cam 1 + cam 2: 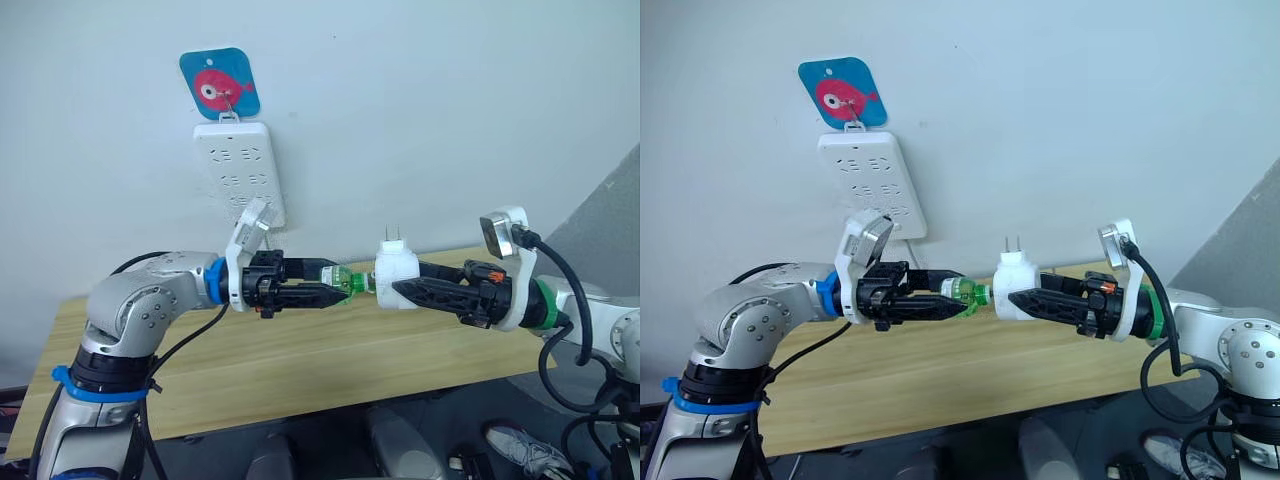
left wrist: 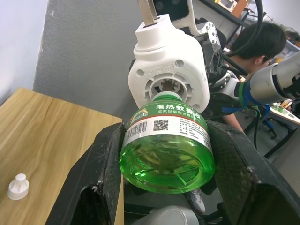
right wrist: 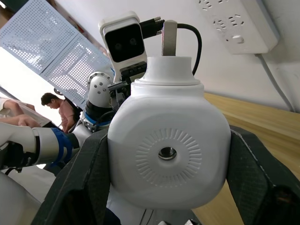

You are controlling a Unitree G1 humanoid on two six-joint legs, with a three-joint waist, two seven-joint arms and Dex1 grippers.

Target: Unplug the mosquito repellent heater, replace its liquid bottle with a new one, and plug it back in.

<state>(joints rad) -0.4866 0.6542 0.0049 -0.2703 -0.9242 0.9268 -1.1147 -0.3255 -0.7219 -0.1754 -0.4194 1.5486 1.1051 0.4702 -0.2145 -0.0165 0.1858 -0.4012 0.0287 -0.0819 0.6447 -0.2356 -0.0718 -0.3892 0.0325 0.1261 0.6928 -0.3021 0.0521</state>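
Above the wooden table (image 1: 300, 370), the left gripper (image 1: 335, 287) clamps a green liquid bottle (image 1: 343, 281), neck at the heater (image 1: 397, 275) clenched in the right gripper (image 1: 400, 291); light, smooth, rigid plastic, likely best gripped across its flanks. Behind hangs the power strip (image 1: 238, 168).

Light wooden table (image 1: 300, 370) against the wall, below both pincers. Small white cap (image 2: 18, 186) lies on it, beneath left pincer (image 2: 164, 187).

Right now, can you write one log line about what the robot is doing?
heater: unplugged, right gripper shut on it | green bottle: left gripper shut on it, neck at heater's socket | power strip: on wall
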